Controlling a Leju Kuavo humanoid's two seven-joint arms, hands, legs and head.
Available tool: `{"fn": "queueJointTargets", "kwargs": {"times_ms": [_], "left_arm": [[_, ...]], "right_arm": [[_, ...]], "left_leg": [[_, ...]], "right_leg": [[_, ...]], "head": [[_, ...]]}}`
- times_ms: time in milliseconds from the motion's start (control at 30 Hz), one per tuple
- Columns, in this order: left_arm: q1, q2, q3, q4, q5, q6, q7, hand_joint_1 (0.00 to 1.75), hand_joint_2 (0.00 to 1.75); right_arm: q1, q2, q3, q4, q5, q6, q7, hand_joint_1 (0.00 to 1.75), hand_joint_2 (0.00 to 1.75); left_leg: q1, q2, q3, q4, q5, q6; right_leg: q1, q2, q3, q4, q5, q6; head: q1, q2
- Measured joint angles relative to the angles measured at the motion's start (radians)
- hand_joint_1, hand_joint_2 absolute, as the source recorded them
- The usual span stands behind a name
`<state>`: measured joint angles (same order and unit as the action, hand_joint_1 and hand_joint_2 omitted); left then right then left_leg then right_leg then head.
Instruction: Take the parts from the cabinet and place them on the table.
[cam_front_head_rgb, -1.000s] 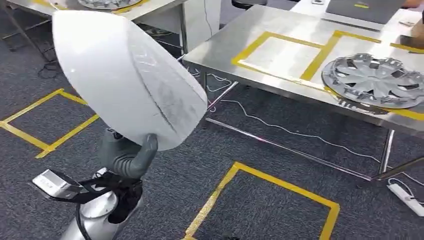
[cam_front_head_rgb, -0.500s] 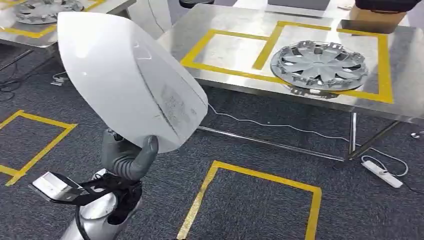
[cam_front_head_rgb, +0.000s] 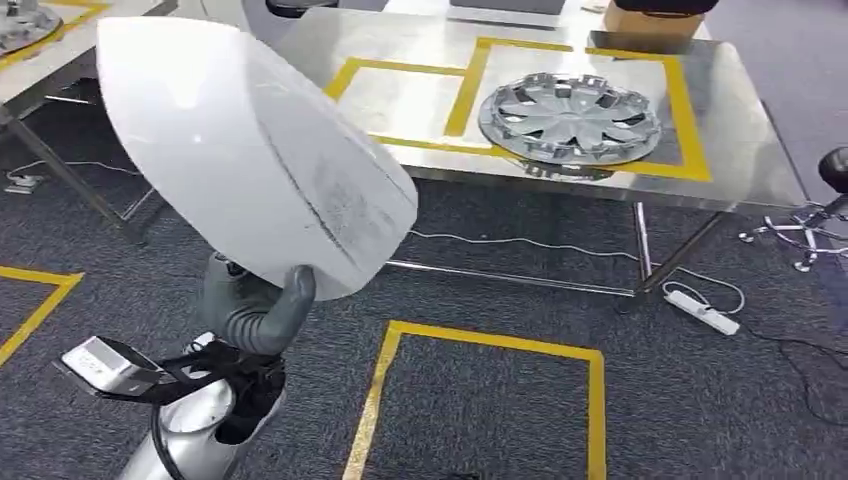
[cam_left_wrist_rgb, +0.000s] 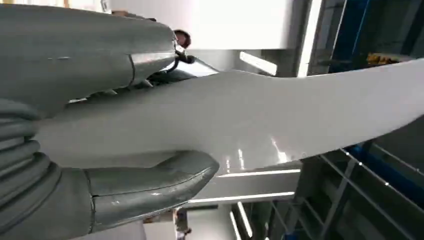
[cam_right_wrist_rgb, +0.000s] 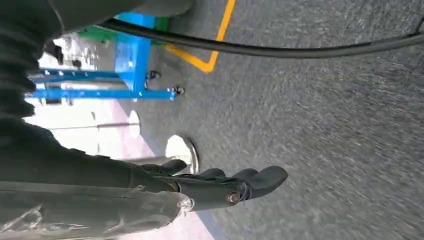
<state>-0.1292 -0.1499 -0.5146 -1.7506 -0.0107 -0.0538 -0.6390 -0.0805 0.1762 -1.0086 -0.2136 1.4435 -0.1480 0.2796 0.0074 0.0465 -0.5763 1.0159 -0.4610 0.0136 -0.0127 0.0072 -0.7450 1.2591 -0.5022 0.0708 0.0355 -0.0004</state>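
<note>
Head view: the left hand (cam_front_head_rgb: 250, 310) grips a large white glossy curved plastic panel (cam_front_head_rgb: 250, 150) by its lower edge at eleven o'clock, short of the steel table (cam_front_head_rgb: 740, 150) at one o'clock. Left wrist view: the thumb (cam_left_wrist_rgb: 150, 187) clamps the panel's smooth shell, which looks light, stiff and slippery, best held at the rim. Right wrist view: the right hand (cam_right_wrist_rgb: 220, 185) hangs empty, fingers loosely extended.

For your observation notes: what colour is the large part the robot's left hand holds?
White, glossy; the large part in the left hand shows best in the head view.

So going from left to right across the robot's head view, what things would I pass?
White curved part held up by the left hand → silver wheel cover on the steel table → white power strip on the carpet → chair base.
</note>
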Motion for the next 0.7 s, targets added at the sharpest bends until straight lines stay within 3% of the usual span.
{"fn": "queueJointTargets", "kwargs": {"times_ms": [67, 100, 133, 233, 267, 300, 333, 400, 433, 467, 500, 567, 600, 633, 700], "left_arm": [[-0.001, 0.0, 0.0, 0.0, 0.0, 0.0, 0.0, 1.75, 1.75], [-0.003, 0.0, 0.0, 0.0, 0.0, -0.003, 0.0, 1.75, 1.75], [-0.006, 0.0, 0.0, 0.0, 0.0, -0.004, 0.0, 1.75, 1.75], [-0.01, -0.002, -0.001, 0.001, 0.0, -0.009, 0.0, 1.75, 1.75], [-0.011, -0.002, -0.001, 0.001, 0.0, -0.009, 0.0, 1.75, 1.75], [-0.012, -0.002, -0.001, 0.001, 0.0, -0.01, 0.0, 1.75, 1.75], [-0.013, -0.001, -0.001, 0.001, 0.0, -0.01, 0.0, 1.75, 1.75], [-0.01, 0.001, -0.001, 0.002, 0.0, -0.01, 0.0, 1.75, 1.75], [-0.01, 0.002, -0.001, 0.003, 0.001, -0.011, 0.0, 1.75, 1.75], [-0.009, 0.003, -0.001, 0.003, 0.001, -0.011, 0.0, 1.75, 1.75], [-0.009, 0.003, -0.001, 0.003, 0.001, -0.012, 0.0, 1.75, 1.75], [-0.01, 0.003, -0.001, 0.003, 0.001, -0.012, 0.0, 1.75, 1.75], [-0.01, 0.003, -0.001, 0.003, 0.001, -0.011, 0.0, 1.75, 1.75], [-0.011, 0.002, -0.001, 0.003, 0.001, -0.008, 0.0, 1.75, 1.75], [-0.007, 0.0, -0.001, 0.002, 0.001, -0.003, 0.008, 1.75, 1.75]], "right_arm": [[0.001, 0.0, 0.005, 0.0, 0.013, 0.02, -0.002, 0.0, 1.75], [0.001, 0.0, 0.012, 0.0, 0.017, 0.038, -0.003, 0.0, 1.75], [0.001, 0.0, 0.017, 0.0, 0.018, 0.054, -0.003, 0.0, 1.75], [0.004, 0.0, 0.023, 0.0, 0.02, 0.057, -0.004, 0.0, 1.75], [0.004, 0.0, 0.024, 0.0, 0.02, 0.058, -0.004, 0.0, 1.75], [0.003, 0.0, 0.024, 0.0, 0.021, 0.058, -0.004, 0.0, 1.75], [0.001, 0.0, 0.025, 0.0, 0.021, 0.058, -0.005, 0.0, 1.75], [-0.002, 0.0, 0.026, 0.0, 0.021, 0.058, -0.005, 0.0, 1.75], [-0.002, 0.0, 0.028, 0.0, 0.023, 0.058, -0.005, 0.0, 1.75], [-0.001, 0.0, 0.031, 0.0, 0.027, 0.053, -0.004, 0.0, 1.75], [-0.001, 0.0, 0.035, 0.0, 0.034, 0.043, -0.002, 0.0, 1.75], [-0.001, 0.0, 0.049, 0.0, 0.064, 0.024, -0.002, 0.0, 1.75], [0.001, 0.0, 0.06, 0.0, 0.084, 0.013, 0.002, 0.0, 1.75], [0.002, 0.0, 0.081, 0.0, 0.106, 0.0, 0.015, 0.0, 1.75], [0.005, 0.0, 0.133, 0.0, 0.109, -0.019, 0.065, 0.0, 1.75]], "left_leg": [[0.001, 0.009, 0.009, 0.001, -0.007, -0.008], [-0.006, 0.016, 0.009, 0.002, -0.011, -0.015], [-0.009, 0.017, 0.009, 0.005, -0.012, -0.019], [-0.005, 0.024, 0.011, -0.003, -0.007, -0.034], [-0.003, 0.017, 0.01, -0.002, -0.014, -0.041], [-0.001, -0.009, 0.0, 0.024, -0.032, -0.046], [-0.001, -0.025, -0.03, 0.084, -0.066, -0.049], [-0.001, -0.035, -0.113, 0.239, -0.129, -0.053], [-0.001, -0.037, -0.141, 0.286, -0.136, -0.053], [-0.001, -0.037, -0.148, 0.287, -0.119, -0.053], [0.0, -0.037, -0.134, 0.247, -0.079, -0.051], [0.002, -0.038, -0.063, 0.099, 0.008, -0.049], [0.005, -0.042, -0.033, 0.04, 0.026, -0.05], [0.005, -0.048, -0.02, 0.0, 0.013, -0.046], [0.002, -0.049, -0.026, 0.008, 0.013, -0.032]], "right_leg": [[0.0, -0.019, 0.095, -0.17, 0.075, -0.003], [0.002, -0.035, 0.124, -0.218, 0.068, -0.004], [0.003, -0.027, 0.125, -0.22, 0.074, -0.014], [0.009, -0.02, 0.119, -0.221, 0.073, -0.03], [0.002, -0.016, 0.124, -0.226, 0.077, -0.037], [0.0, -0.013, 0.125, -0.227, 0.076, -0.039], [0.0, -0.011, 0.125, -0.227, 0.076, -0.047], [0.0, -0.001, 0.124, -0.227, 0.075, -0.05], [0.001, 0.003, 0.125, -0.227, 0.075, -0.05], [0.001, 0.007, 0.126, -0.227, 0.074, -0.05], [0.0, 0.013, 0.127, -0.227, 0.074, -0.05], [-0.003, 0.023, 0.131, -0.227, 0.074, -0.045], [-0.002, 0.027, 0.131, -0.227, 0.073, -0.038], [0.006, 0.031, 0.125, -0.216, 0.069, -0.031], [0.004, 0.031, 0.124, -0.228, 0.073, -0.022]], "head": [[0.0, 0.0], [0.0, 0.0], [-0.004, 0.0], [-0.005, 0.0], [-0.005, 0.0], [-0.007, 0.0], [-0.009, 0.0], [-0.01, 0.0], [-0.009, 0.0], [-0.01, 0.0], [-0.01, 0.0], [-0.01, 0.0], [-0.01, 0.0], [-0.015, 0.0], [-0.013, 0.0]]}}
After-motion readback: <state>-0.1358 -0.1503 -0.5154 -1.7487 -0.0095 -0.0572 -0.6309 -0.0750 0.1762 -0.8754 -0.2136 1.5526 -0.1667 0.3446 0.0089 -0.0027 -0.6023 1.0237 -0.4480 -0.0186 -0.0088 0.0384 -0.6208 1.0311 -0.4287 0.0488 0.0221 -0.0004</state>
